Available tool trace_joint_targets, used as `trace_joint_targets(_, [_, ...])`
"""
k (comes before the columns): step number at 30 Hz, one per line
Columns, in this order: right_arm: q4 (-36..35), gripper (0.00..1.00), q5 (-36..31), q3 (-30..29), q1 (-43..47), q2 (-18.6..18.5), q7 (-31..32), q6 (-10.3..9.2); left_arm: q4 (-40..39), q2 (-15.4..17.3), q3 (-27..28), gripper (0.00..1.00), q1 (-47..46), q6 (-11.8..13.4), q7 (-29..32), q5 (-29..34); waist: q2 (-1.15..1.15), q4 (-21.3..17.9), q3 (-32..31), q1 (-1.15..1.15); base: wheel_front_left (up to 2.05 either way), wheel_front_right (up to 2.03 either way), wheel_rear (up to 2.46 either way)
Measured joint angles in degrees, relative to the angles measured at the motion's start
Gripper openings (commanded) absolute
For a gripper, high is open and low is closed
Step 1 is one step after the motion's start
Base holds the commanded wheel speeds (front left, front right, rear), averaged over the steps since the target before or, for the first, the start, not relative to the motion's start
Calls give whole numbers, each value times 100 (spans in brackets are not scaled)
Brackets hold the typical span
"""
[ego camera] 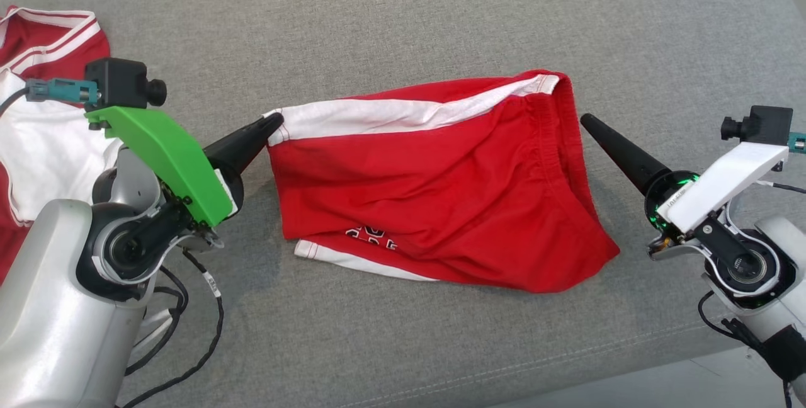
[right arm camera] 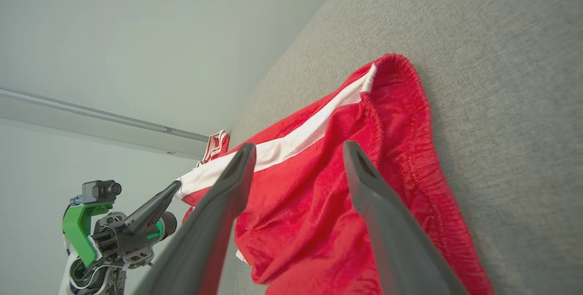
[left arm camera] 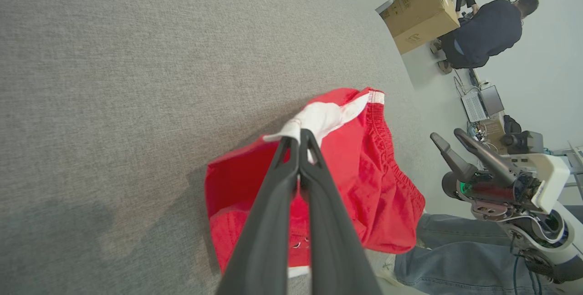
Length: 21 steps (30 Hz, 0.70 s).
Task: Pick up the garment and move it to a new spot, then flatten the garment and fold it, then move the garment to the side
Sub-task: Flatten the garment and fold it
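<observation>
My left jaws were pinched shut on the white-striped left corner of the red shorts [ego camera: 441, 194], which lay mid-counter [ego camera: 403, 17]. My right jaws stood wide, just right of the waistband, not touching it. A second red-and-white garment [ego camera: 44, 143] lay at the left; a person's jeans leg [left arm camera: 455, 258] stood beside the counter.

- Left arm [ego camera: 56, 307] enters low left, silver forearm, wrist with green bracket [ego camera: 167, 156] angled up toward centre.
- Left tool [ego camera: 272, 123] points up and right, jaws pressed together, pinching the white corner of the shorts [ego camera: 441, 194].
- Right arm [ego camera: 771, 250] enters low right, wrist with white bracket [ego camera: 724, 184] angled up and left.
- Right tool [ego camera: 589, 120] has jaws spread wide, tips just beside the shorts' waistband, not touching it.
</observation>
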Motion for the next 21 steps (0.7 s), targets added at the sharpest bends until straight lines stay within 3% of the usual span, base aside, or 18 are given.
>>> trace_joint_targets(10, [576, 100, -854, 93, -283, 334, -716, 73, 205, -97, -8, 0, -32, -126, -122, 2, 0, -39, -74, 0, 0, 0, 0])
trace_joint_targets(14, [812, 100, -1407, 148, -616, 413, -1029, -90, 201, -102, -1, 0, -87, -126, -153, 44, 0, -46, -31, 0, 0, 0, 0])
trace_joint_targets(20, [1257, 100, -1668, 458, -738, 827, -1150, -342, 203, -153, -79, 0, -294, -169, -154, 60, 0, -14, 55, 0, 0, 0, 0])
trace_joint_targets(21, [1351, 96, -1693, 498, -754, 861, -1150, -378, 203, -164, -88, 0, -309, -192, -154, 60, 0, -2, 69, 0, 0, 0, 0])
